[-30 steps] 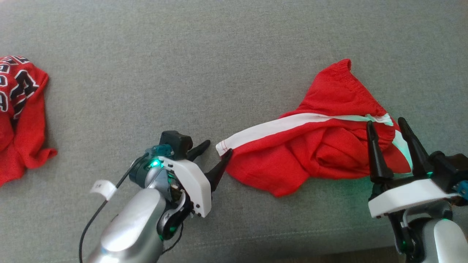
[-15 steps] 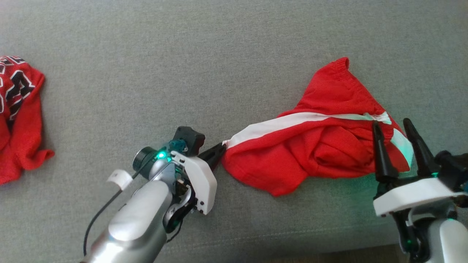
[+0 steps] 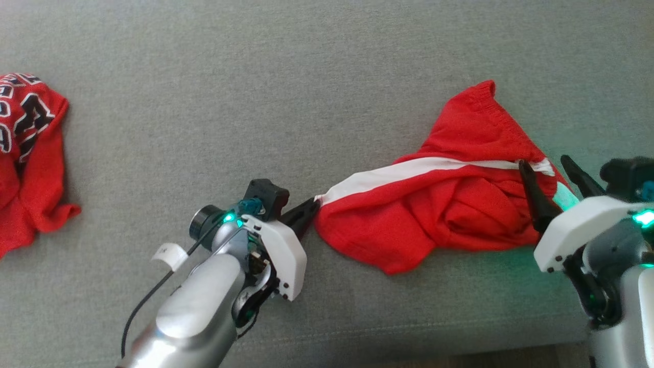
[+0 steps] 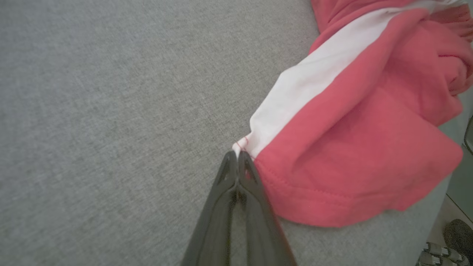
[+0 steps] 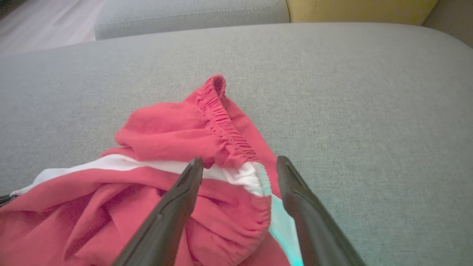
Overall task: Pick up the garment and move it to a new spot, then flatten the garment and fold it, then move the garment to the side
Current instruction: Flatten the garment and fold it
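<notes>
The red shorts (image 3: pixel 449 204) lay crumpled on the grey sofa (image 3: pixel 255 102). The left gripper (image 3: pixel 313 204) was pinched together on the shorts' hem corner, where the white stripe ended. At the shorts' waistband end the right gripper (image 3: pixel 542 161) stood with jaws apart, straddling the elastic. A red jersey (image 3: pixel 25 153) lay well apart from the shorts

right jaws spread | flanking waistband of red shorts (image 5: pixel 166 136) | on grey cushion (image 5: pixel 351 92)

jersey (image 3: pixel 36 204): cut off at left edge | garment (image 4: pixel 354 155): runs off top-right corner
</notes>
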Controlling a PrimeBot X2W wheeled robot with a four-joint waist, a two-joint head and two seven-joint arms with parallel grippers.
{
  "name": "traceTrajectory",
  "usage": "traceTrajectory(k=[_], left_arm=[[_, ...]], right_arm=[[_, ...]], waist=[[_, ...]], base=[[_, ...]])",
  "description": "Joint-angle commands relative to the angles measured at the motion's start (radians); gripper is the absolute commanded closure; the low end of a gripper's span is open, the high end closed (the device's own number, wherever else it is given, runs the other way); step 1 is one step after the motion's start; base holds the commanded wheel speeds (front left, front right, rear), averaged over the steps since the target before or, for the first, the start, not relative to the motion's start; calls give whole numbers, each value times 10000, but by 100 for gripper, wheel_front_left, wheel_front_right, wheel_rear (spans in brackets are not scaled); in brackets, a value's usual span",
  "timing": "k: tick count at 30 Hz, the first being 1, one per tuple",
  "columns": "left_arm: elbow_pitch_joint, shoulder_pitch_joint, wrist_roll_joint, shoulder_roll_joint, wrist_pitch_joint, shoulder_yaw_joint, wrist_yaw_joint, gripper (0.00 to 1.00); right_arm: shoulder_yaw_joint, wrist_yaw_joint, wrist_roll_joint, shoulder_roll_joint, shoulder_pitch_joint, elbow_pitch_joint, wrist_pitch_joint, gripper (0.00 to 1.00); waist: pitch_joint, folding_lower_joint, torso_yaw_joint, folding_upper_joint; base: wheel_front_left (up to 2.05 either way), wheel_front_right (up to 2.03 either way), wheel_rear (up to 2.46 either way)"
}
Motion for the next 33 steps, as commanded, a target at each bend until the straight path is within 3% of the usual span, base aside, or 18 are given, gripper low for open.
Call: traceTrajectory(k=[1,5,7,13,21,29,33], left_arm=[[-221,-346,28,80,-63,225,79,100],[-270,-416,1,69,-247,227,90,100],[-318,-444,0,86,-384,258,115,100],[-868,-404,61,327,-1380,588,381,100],[-3294,-176,312,1362,-2707,1686,1329,100],[-5661,-1094,716,2395,-2297,2507,1742,100],[-6091,-1637,812,2562,-1953,2679,1802,100]], right_arm=[[231,-7,15,-181,-267,-280,298,0],[119,-7,-10,-227,-482,-169,1160,0],[76,-7,38,-210,-546,-240,1203,100],[-143,-7,179,-65,-497,-764,627,100],[-620,-7,1125,237,-606,-1513,49,100],[-807,-7,1969,210,-2054,-1975,351,100],[-825,-7,2220,201,-2626,-1997,561,100]], waist=[[35,-1,54,0],[131,-1,211,0],[165,-1,260,0],[-8,-1,320,0],[-863,-1,385,0],[-1652,-1,625,0],[-1890,-1,687,0]], base=[[0,0,0],[0,0,0],[0,0,0],[0,0,0],[0,0,0],[0,0,0],[0,0,0]])
